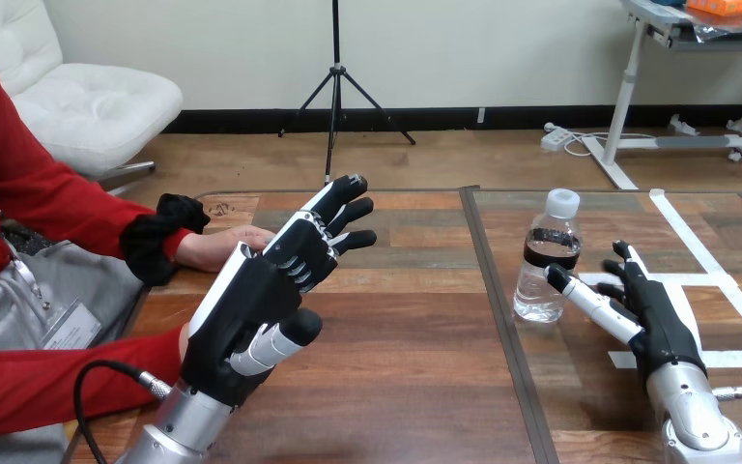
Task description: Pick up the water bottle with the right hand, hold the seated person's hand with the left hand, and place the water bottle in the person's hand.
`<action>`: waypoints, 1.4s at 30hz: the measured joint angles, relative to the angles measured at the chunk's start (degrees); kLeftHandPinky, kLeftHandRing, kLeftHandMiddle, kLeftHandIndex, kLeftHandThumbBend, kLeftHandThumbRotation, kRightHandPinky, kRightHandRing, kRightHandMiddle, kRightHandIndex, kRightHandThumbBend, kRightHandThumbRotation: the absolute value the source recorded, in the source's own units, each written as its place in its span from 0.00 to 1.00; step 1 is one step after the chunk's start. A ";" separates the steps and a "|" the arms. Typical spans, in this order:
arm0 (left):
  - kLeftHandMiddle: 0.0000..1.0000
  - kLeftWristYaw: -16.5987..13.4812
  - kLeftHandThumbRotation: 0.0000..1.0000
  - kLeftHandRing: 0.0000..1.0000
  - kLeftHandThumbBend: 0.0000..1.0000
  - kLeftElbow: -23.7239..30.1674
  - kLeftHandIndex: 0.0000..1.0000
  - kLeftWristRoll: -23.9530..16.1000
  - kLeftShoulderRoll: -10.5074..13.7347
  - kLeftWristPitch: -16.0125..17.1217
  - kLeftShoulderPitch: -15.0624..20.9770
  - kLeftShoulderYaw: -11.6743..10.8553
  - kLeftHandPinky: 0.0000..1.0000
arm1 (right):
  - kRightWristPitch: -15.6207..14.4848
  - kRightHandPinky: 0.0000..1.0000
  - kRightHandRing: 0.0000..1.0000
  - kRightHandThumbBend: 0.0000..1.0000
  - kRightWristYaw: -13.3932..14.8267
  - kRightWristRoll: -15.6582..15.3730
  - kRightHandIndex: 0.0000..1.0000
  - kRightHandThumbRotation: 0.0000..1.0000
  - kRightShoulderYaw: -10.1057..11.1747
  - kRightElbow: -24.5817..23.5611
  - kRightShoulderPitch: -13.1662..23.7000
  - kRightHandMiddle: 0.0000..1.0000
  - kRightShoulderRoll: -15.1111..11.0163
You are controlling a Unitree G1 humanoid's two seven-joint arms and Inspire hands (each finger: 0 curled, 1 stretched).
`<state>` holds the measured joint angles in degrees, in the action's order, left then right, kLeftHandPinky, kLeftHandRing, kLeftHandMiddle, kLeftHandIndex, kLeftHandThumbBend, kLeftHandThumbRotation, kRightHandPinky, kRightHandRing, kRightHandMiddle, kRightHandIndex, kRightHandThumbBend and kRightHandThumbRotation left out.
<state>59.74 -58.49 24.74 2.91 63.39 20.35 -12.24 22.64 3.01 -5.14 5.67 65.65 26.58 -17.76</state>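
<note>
A clear water bottle (547, 255) with a white cap and a black label stands upright on the table, right of the middle seam. My right hand (649, 314) is just right of it, open, its thumb stretched toward the bottle's lower part without closing on it. My left hand (266, 285) is raised over the table's left half, open with straight fingers pointing away. The person's hand (224, 246) rests on the table at the left; the back of my left hand hides part of it. I cannot tell whether the two touch.
The wooden table (415, 387) has a dark seam (498, 309) running front to back beside the bottle. White tape lines (705, 280) mark the right part of the table. The person's other forearm (58, 382) lies across the table's left edge.
</note>
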 measured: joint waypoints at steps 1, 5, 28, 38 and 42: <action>0.96 0.08 0.76 0.94 1.00 0.00 0.93 0.10 0.03 0.00 0.00 0.00 0.85 | 0.17 0.94 1.00 1.00 -0.02 0.00 1.00 0.60 0.00 0.10 0.00 1.00 0.00; 0.96 0.47 0.76 0.94 1.00 0.01 0.93 0.55 0.17 -0.04 0.00 -0.01 0.85 | 0.85 0.93 1.00 1.00 -0.03 0.00 1.00 0.60 0.00 0.65 0.02 1.00 -0.01; 0.96 1.87 0.76 0.95 1.00 0.51 0.93 1.88 0.83 -0.56 -0.06 -0.07 0.86 | 1.82 0.98 1.00 1.00 0.43 -0.04 1.00 0.61 -0.08 4.45 1.62 1.00 0.00; 0.96 2.69 0.75 0.94 1.00 0.79 0.93 2.00 0.83 -0.66 -0.17 -0.11 0.87 | 1.82 0.99 1.00 1.00 0.96 -0.51 1.00 0.60 -0.45 5.22 2.21 1.00 0.01; 0.96 2.77 0.75 0.94 1.00 0.91 0.93 2.03 0.83 -0.77 -0.32 -0.12 0.86 | 1.82 0.99 1.00 1.00 0.98 -0.51 1.00 0.59 -0.51 5.60 2.52 1.00 0.04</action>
<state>62.51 -57.58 26.77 3.74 62.62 20.03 -12.36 24.46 3.98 -5.65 5.16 71.25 29.10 -17.73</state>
